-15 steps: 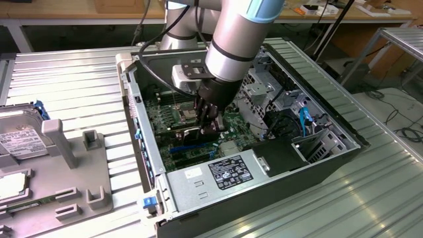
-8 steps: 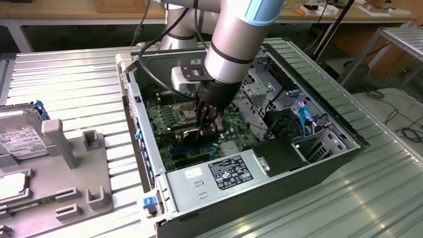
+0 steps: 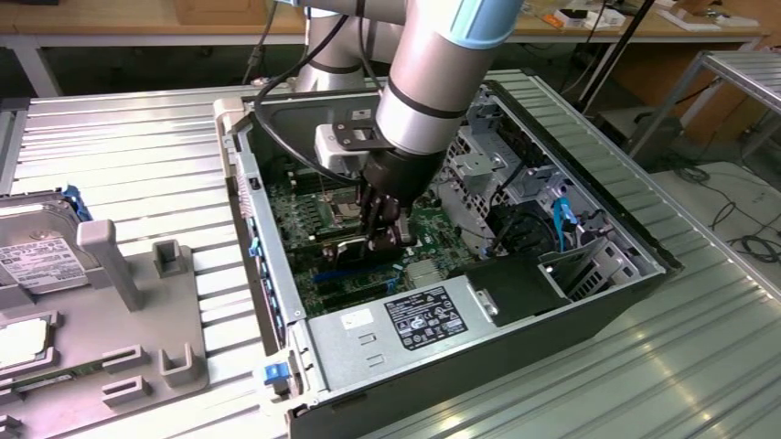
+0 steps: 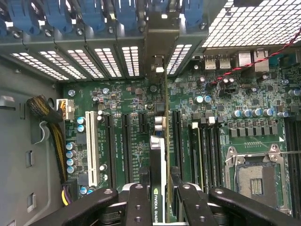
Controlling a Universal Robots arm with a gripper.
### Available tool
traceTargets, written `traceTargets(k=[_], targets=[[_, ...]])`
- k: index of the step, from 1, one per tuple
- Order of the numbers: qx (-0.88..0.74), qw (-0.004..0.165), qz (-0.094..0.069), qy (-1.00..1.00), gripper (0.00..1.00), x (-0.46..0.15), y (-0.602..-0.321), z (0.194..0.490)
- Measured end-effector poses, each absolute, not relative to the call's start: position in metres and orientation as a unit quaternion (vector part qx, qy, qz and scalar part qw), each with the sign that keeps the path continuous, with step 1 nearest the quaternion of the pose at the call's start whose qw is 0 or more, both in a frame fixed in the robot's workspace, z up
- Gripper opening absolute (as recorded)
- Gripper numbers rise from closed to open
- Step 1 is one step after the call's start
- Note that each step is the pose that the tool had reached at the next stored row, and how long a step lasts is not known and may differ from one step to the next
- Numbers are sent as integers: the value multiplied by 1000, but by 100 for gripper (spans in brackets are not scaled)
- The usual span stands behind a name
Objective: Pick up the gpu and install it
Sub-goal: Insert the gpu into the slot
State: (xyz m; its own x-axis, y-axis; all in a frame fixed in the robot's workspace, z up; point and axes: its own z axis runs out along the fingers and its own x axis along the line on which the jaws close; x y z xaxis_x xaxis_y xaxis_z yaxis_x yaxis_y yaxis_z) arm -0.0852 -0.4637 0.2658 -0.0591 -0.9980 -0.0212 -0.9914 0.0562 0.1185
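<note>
The gpu [image 4: 158, 162] shows edge-on in the wrist view, a thin dark card with a green logo, and my gripper [image 4: 160, 202] is shut on it with a black finger [image 4: 138, 202] on each side. Its metal end bracket [image 4: 159, 52] reaches the row of rear slot openings of the case. The card stands upright over the black expansion slots of the green motherboard [image 4: 136, 94]; whether it is seated I cannot tell. In the exterior view my gripper [image 3: 388, 240] points down inside the open computer case [image 3: 262, 219], with the gpu [image 3: 364, 249] low over the board.
A CPU socket [image 4: 256, 181] and memory slots lie beside the card. A white slot [image 4: 92, 155] and a cable bundle [image 4: 51, 122] sit on the other side. The power supply [image 3: 415, 315] and drive cage [image 3: 488, 165] crowd the case. A hard drive [image 3: 37, 261] rests on the grey fixture [image 3: 134, 320].
</note>
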Motion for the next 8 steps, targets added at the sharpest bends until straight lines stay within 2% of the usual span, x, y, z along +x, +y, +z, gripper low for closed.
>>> traceTargets(k=[8], targets=[[687, 33, -50, -724, 27, -85, -463, 266]])
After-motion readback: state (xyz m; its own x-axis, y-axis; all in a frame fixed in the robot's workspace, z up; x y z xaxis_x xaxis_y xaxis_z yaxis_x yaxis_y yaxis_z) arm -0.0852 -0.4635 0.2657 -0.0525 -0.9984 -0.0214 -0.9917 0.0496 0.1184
